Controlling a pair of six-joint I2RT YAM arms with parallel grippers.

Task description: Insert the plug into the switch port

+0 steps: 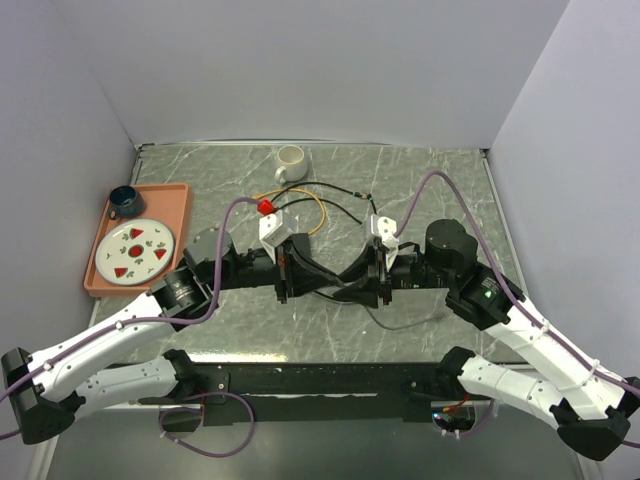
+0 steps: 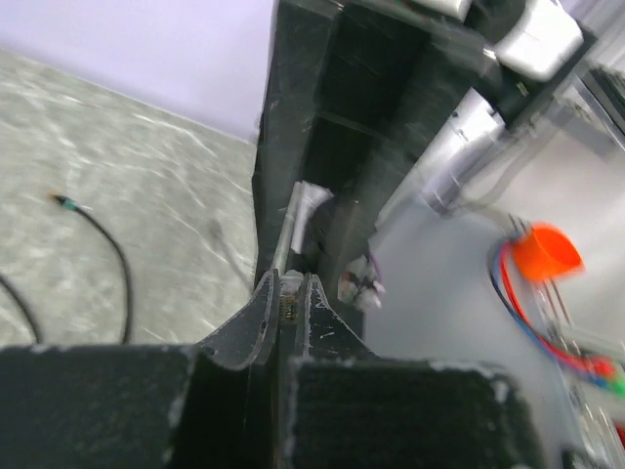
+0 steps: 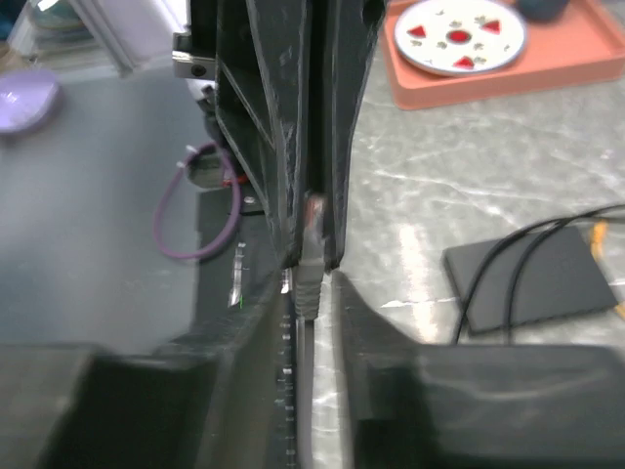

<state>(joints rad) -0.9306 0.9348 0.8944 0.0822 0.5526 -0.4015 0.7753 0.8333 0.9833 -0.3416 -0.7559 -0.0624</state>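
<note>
Marble tabletop (image 1: 420,190): arms level, meeting mid-table; left pincer (image 2: 288,293) clenched on plug (image 3: 311,264), right pincer (image 3: 312,291) released around it.

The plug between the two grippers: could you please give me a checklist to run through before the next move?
1. Left gripper shut on the plug: ok, its fingers are pinched together on it.
2. Right gripper clear of the plug: cannot tell; its fingers flank it closely.
3. Switch port in sight: cannot tell; only the top of the black box shows.
4. Black box free of clutter: not ok, two black cables lie across it.
5. Orange tray away from the grippers: ok.
</note>
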